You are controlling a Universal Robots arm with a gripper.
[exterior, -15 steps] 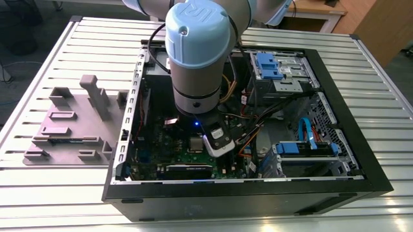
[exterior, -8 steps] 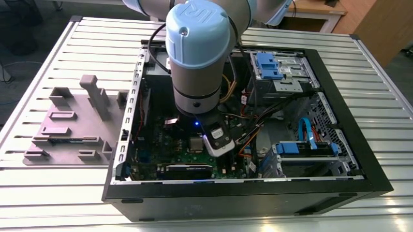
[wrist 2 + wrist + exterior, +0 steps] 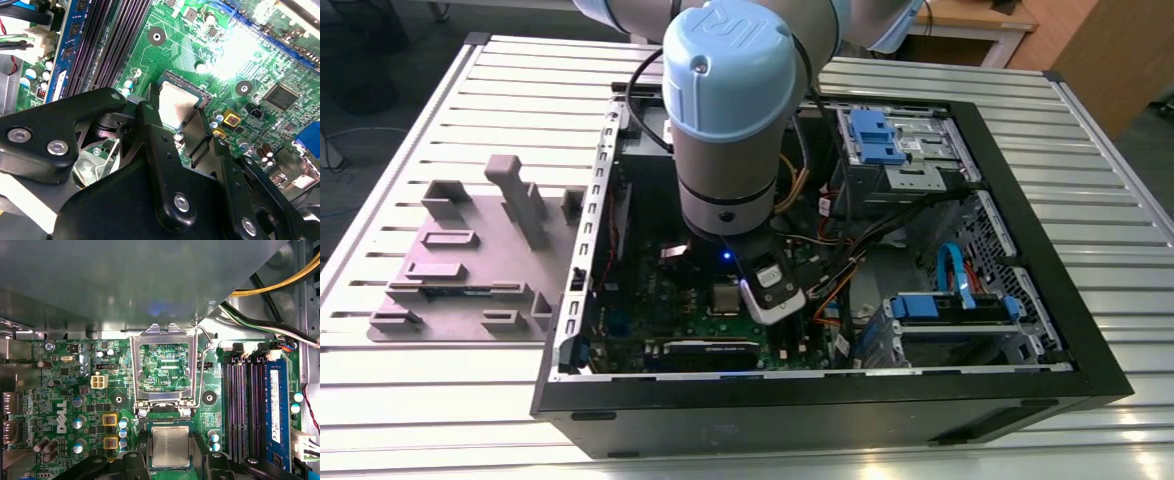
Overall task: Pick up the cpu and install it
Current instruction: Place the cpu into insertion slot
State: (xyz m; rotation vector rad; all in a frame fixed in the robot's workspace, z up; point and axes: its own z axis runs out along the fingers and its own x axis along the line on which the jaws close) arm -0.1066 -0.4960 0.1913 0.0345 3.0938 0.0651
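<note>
The cpu, a small square chip with a silvery top, lies at the motherboard's socket in both wrist views, also at cpu. My gripper straddles it, with a black finger on one side and the other on the opposite side, part open and not closed on the chip. The socket's metal load frame stands flipped open beside it, its lever raised. In the exterior view my gripper is low inside the open computer case, over the green motherboard.
Dark memory slots and a blue memory stick run beside the socket. Yellow and black cables cross nearby. Blue drive bays fill the case's far side. A grey parts fixture lies on the slatted table at the exterior view's left.
</note>
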